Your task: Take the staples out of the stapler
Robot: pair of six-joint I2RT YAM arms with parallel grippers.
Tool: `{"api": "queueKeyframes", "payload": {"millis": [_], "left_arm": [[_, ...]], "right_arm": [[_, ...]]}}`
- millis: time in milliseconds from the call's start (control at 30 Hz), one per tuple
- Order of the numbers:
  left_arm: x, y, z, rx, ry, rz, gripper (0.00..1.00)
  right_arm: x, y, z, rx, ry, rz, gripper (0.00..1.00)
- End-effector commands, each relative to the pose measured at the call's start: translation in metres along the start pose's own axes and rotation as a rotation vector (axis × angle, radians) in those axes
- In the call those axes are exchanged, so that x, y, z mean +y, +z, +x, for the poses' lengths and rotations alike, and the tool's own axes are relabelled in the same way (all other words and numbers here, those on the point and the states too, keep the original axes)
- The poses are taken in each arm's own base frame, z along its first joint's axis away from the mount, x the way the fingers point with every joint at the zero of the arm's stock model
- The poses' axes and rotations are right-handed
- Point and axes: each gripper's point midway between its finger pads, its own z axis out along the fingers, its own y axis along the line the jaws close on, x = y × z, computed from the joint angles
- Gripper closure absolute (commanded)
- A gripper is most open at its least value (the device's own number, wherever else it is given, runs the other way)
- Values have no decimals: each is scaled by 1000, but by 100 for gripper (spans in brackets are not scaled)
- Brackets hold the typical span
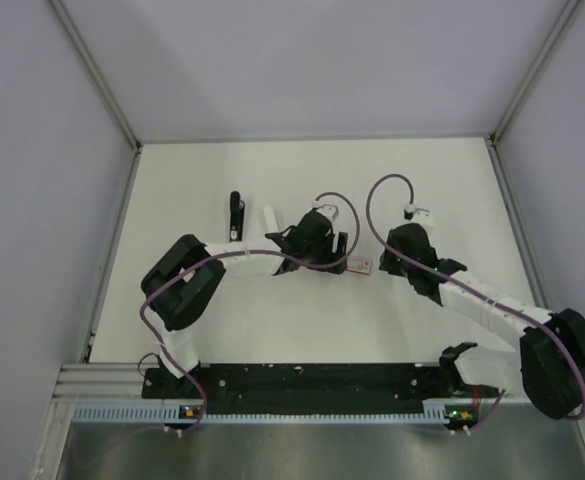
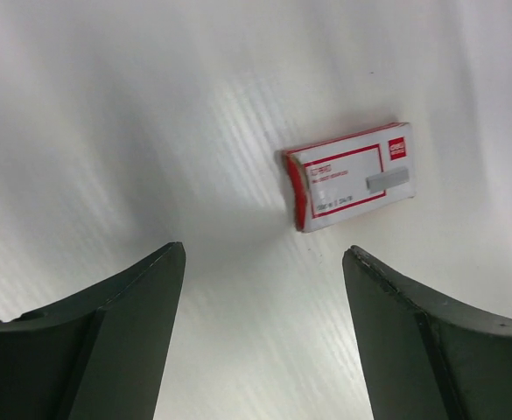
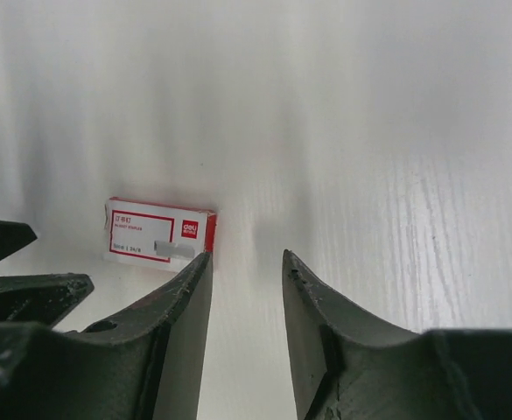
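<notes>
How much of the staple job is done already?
The unloading looks done. The stapler lies by itself, and a loose strip of staples lies on the small box. The left gripper and right gripper are both open and empty, near a small box. Only moving the arms away is left.

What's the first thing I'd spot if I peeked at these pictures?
The little red-and-white box pops out first, lying flat near the middle of the white table. The left end effector and the right end effector both point toward it, open and empty. The slim black stapler sits farther back on the left, with nothing touching it.
</notes>
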Motion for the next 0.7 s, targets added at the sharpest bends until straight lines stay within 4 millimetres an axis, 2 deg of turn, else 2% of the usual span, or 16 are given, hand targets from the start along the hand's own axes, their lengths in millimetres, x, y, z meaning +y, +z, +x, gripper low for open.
{"api": "queueKeyframes", "payload": {"millis": [0, 200, 300, 367, 433, 567, 600, 667], "left_arm": [[4, -37, -26, -80, 37, -40, 20], [-10, -85, -53, -179, 96, 2, 18], [-16, -110, -63, -228, 136, 27, 16], [-16, -126, -68, -267, 147, 24, 14], [-14, -148, -76, -325, 144, 14, 12], [-7, -177, -81, -403, 147, -12, 5], [-5, -185, -83, -423, 152, -17, 1], [-1, -199, -84, -455, 155, -30, 1]], "right_arm": [[-1, -23, -41, -103, -51, 12, 59], [16, -46, -64, -148, -122, -84, 31], [24, -58, -68, -160, -121, -135, 24], [29, -65, -72, -167, -113, -166, 1], [33, -71, -75, -163, -109, -183, 1], [33, -82, -88, -173, -87, -159, 1], [30, -84, -91, -184, -78, -144, 1], [28, -90, -99, -218, -72, -137, 1]]}}
